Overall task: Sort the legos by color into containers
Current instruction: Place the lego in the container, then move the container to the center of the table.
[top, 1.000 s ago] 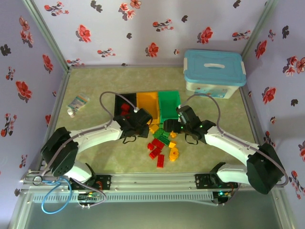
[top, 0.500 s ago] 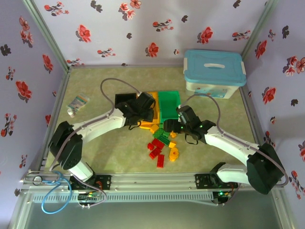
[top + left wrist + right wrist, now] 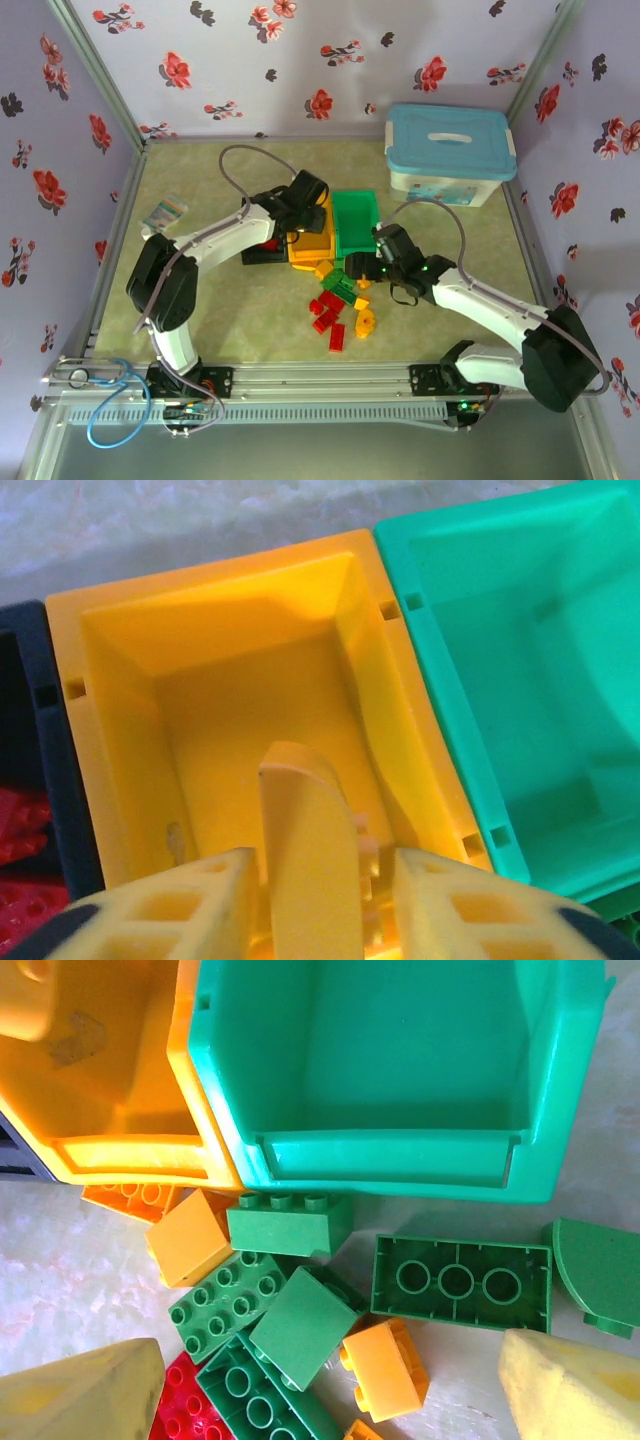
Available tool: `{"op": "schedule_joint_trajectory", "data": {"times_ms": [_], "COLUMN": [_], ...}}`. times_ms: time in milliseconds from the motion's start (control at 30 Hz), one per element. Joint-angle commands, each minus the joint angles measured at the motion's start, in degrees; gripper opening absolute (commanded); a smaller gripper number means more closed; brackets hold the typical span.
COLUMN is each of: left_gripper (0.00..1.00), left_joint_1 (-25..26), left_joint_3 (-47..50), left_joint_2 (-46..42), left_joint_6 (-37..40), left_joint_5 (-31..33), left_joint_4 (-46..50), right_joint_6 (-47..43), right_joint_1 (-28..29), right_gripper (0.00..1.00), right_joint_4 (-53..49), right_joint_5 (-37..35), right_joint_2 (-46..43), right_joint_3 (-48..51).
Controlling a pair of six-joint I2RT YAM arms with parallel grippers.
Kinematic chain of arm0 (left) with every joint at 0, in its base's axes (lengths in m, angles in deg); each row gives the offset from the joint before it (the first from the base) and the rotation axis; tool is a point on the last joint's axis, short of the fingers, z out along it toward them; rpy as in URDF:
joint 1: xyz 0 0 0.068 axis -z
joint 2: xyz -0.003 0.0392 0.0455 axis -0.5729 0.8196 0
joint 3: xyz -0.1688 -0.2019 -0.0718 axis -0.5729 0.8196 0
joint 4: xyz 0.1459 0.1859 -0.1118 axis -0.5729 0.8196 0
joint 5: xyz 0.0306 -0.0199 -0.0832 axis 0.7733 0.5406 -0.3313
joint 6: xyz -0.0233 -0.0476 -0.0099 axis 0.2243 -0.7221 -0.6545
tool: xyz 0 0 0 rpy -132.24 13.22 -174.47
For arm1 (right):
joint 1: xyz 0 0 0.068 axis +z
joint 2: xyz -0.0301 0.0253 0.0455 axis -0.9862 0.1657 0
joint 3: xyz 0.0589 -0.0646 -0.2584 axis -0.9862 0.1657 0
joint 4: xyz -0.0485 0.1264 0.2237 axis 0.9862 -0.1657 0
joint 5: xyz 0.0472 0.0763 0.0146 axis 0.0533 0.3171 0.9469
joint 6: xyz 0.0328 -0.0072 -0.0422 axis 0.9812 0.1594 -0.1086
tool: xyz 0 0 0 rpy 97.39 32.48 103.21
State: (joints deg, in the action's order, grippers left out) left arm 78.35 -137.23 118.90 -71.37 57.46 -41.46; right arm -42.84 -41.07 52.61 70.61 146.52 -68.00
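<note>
table (image 3: 250, 320): beige | on it: three bins (image 3: 355, 222), loose legos (image 3: 338, 300), lidded box (image 3: 450, 155), small packet (image 3: 165, 215)

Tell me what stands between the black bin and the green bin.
The orange bin stands there, its sides flush against the black bin and the green bin. The left wrist view shows this closest; the top view shows it too.
</note>
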Motion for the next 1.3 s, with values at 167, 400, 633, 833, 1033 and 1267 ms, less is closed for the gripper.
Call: {"op": "schedule_joint_trajectory", "data": {"times_ms": [167,400,633,833,1033,1267], "left_gripper": [0.73,0.67,0.57,0.55,0.55,0.53], "left_joint_1": [-0.36,1.5,2.73,2.66,2.05,-0.56], "left_joint_3": [0.12,8.43,19.09,21.43,20.11,19.11], "left_joint_2": [-2.3,-8.69,-11.97,-10.07,-7.41,-4.27], "left_joint_6": [-0.04,-2.71,-6.37,-7.32,-6.58,-6.09], "left_joint_5": [0.31,-0.11,-3.56,-4.44,-4.73,-6.41], "left_joint_4": [1.7,-1.01,-7.21,-9.76,-10.58,-11.72], "right_joint_6": [1.08,1.45,1.71,1.73,1.65,1.48], "right_joint_1": [0.42,0.42,0.67,1.16,1.21,1.19], "right_gripper": [0.87,0.87,0.81,0.81,0.81,0.81], "right_joint_4": [1.66,2.73,3.52,3.1,2.35,2.15], "right_joint_5": [-0.6,0.06,0.89,0.72,-0.16,-0.43], "right_joint_2": [-0.02,1.62,3.47,3.77,3.5,3.17], "right_joint_3": [0.81,0.4,-0.65,-1.4,-1.34,-1.21]}}
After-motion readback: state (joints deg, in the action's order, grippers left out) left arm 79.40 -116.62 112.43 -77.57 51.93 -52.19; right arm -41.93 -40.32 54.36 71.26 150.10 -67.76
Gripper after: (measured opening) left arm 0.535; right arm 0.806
